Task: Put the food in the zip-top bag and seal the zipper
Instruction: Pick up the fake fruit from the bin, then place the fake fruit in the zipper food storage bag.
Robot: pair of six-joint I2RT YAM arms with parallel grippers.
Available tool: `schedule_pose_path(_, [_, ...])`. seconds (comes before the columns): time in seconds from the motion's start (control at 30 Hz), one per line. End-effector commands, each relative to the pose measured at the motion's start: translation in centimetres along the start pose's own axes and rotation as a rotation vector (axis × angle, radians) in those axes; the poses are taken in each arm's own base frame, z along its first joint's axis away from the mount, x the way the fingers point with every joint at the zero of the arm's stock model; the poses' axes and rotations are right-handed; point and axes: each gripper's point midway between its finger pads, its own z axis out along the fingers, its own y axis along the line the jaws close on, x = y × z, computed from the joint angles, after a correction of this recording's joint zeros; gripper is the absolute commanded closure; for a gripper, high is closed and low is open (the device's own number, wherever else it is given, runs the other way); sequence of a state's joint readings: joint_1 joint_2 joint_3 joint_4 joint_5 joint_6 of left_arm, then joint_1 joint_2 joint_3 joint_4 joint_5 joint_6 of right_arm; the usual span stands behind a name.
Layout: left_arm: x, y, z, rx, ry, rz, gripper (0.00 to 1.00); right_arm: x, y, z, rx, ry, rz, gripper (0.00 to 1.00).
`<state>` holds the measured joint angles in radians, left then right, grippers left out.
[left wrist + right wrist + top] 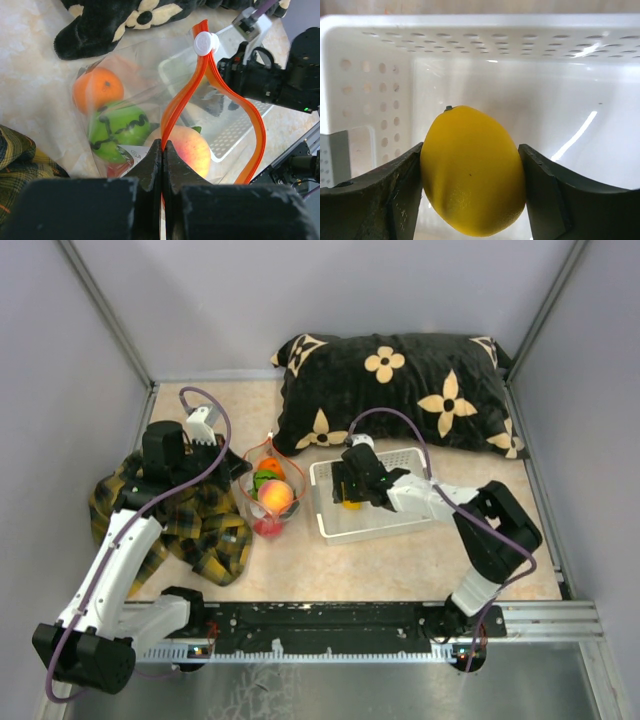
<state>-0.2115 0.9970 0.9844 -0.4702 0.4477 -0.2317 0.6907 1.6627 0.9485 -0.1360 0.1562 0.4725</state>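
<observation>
The clear zip-top bag point(262, 508) stands open left of the white basket. It holds an orange fruit point(97, 89), a green fruit with black stripes point(117, 130), a peach fruit point(187, 147) and a red fruit point(267, 526). The red-orange zipper point(182, 100) forms an open loop with a white slider point(204, 43) at its far end. My left gripper point(163, 144) is shut on the left side of the zipper loop. My right gripper point(472, 155) is inside the basket point(370, 532), shut on the yellow fruit point(472, 170). The brown and dark green fruits are out of view.
A black pillow with cream flowers point(400, 390) lies behind the basket and bag. A yellow and black plaid cloth point(200, 525) lies under my left arm, left of the bag. Grey walls close in the table on three sides.
</observation>
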Motion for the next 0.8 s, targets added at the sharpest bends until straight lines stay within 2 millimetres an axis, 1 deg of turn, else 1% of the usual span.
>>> schedule_pose_path(0.0, [-0.5,-0.2,0.0,0.016,-0.023,0.008,1.0,-3.7,-1.0,-3.2,0.049,-0.125,-0.028,0.43])
schedule_pose_path(0.1, [-0.5,-0.2,0.0,0.019,-0.021,0.007,1.0,-4.6,-1.2,-4.5,0.05,-0.16,-0.038,0.43])
schedule_pose_path(0.23, [-0.6,-0.2,0.0,0.02,-0.023,0.006,1.0,-6.3,-0.9,-6.6,0.031,-0.222,-0.046,0.43])
schedule_pose_path(0.4, [-0.5,-0.2,0.1,0.021,-0.021,0.006,1.0,-9.1,0.5,-10.0,-0.026,-0.312,-0.063,0.44])
schedule_pose_path(0.5, [-0.5,-0.3,0.0,0.023,-0.022,0.007,1.0,-10.7,1.9,-12.4,-0.067,-0.38,-0.092,0.44])
schedule_pose_path(0.63, [-0.5,-0.3,0.0,0.024,-0.022,0.006,1.0,-12.8,4.7,-15.9,-0.143,-0.478,-0.124,0.44])
schedule_pose_path(0.77, [-0.7,-0.3,-0.1,0.023,-0.028,0.009,1.0,-14.3,7.0,-18.3,-0.206,-0.552,-0.131,0.45])
